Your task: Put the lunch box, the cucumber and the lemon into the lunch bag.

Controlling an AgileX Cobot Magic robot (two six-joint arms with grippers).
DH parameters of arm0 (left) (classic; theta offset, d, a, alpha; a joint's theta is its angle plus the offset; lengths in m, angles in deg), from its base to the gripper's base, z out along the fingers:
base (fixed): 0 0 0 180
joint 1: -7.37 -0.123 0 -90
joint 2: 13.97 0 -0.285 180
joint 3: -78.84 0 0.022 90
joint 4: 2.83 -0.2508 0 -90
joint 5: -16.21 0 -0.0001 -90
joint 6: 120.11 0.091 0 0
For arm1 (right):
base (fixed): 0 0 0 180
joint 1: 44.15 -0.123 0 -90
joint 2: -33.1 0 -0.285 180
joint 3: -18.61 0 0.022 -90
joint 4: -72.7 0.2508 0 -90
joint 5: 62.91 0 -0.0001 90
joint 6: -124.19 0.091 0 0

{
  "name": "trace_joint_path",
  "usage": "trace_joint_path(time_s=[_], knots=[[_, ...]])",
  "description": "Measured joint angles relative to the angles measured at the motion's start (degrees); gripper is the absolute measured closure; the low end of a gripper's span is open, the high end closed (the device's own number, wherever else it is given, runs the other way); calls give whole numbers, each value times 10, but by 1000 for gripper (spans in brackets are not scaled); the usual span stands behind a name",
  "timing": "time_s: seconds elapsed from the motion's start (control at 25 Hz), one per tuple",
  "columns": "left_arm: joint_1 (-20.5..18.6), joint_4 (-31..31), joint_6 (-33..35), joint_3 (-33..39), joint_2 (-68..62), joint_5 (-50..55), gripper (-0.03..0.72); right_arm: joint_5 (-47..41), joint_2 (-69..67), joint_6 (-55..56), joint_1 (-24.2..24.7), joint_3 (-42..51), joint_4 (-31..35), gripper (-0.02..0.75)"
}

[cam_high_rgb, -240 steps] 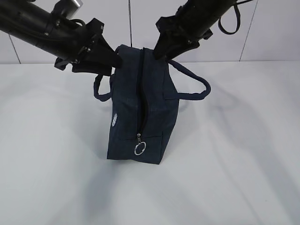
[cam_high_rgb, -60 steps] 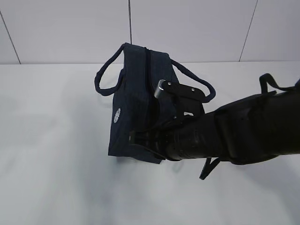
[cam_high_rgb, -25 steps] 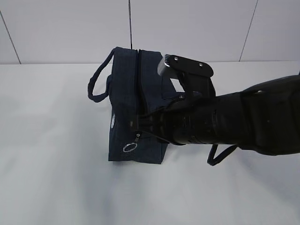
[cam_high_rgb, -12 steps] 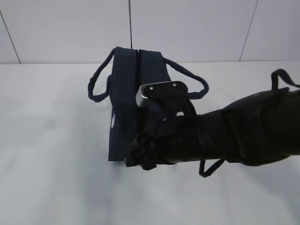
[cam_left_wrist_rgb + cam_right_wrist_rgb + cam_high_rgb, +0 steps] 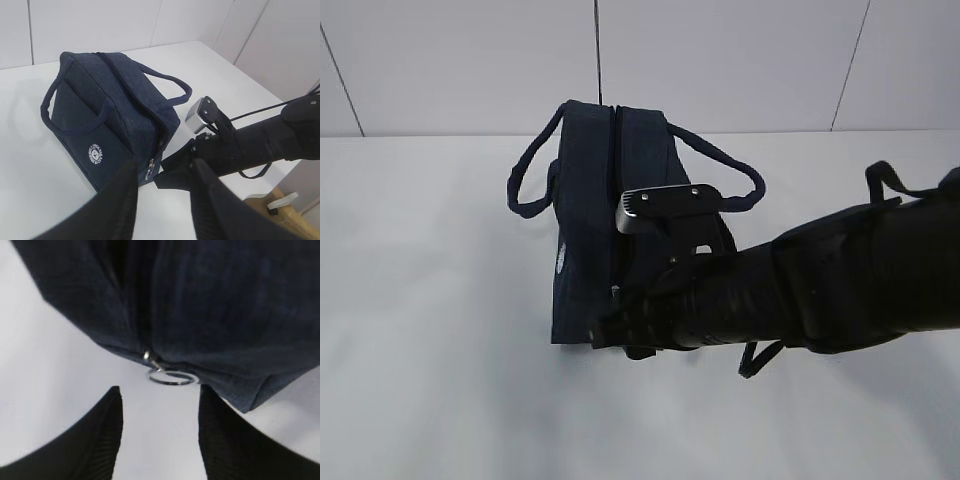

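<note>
Right arm (image 5: 820, 285) sits a touch lower and further back than half a second ago, and its gripper (image 5: 160, 415), which was open near the zipper ring a second ago, still has its fingers (image 5: 97, 432) spread with nothing between them. Zipper ring (image 5: 171, 377) hangs free just ahead of the fingertips, not touching either one, at the bottom end of the zipper on the near end of the lunch bag (image 5: 585, 215).

Bag has not shifted in that half second: upright on the white table (image 5: 430, 380), zipper line closed along the top, one loop handle (image 5: 528, 178) drooping left, the other to the right. White round logo (image 5: 95, 153) is on the side panel facing the left wrist camera.

Left gripper (image 5: 160, 200) hovers well back from the bag, looking down at its near corner. Fingers are parted with empty space between them, holding nothing.

Lunch box, cucumber and lemon are not visible in any view; can't tell if they're inside the bag.
</note>
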Motion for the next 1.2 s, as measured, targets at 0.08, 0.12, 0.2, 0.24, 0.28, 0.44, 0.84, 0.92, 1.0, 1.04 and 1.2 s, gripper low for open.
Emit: trace_joint_path(time_s=[0.08, 0.12, 0.2, 0.24, 0.28, 0.44, 0.84, 0.92, 1.0, 1.04, 1.2], knots=[[0, 0, 0, 0, 0, 0, 449, 6, -5, 10, 0, -8, 2, 366], [0, 0, 0, 0, 0, 0, 449, 8, -9, 16, 0, -14, 4, 366], [0, 0, 0, 0, 0, 0, 449, 12, -14, 26, 0, -22, 5, 366], [0, 0, 0, 0, 0, 0, 449, 14, -20, 29, 0, -28, 5, 366], [0, 0, 0, 0, 0, 0, 449, 14, -26, 30, 0, -33, 6, 366], [0, 0, 0, 0, 0, 2, 449, 14, -55, 41, 0, -50, 6, 366], [0, 0, 0, 0, 0, 7, 449, 12, -83, 56, 0, -67, 6, 461], [0, 0, 0, 0, 0, 8, 449, 12, -83, 56, 0, -67, 6, 517], [0, 0, 0, 0, 0, 8, 449, 11, -83, 56, 0, -68, 6, 577], [0, 0, 0, 0, 0, 8, 449, 10, -83, 56, 0, -68, 6, 607], [0, 0, 0, 0, 0, 9, 449, 8, -72, 57, 0, -68, 6, 705]])
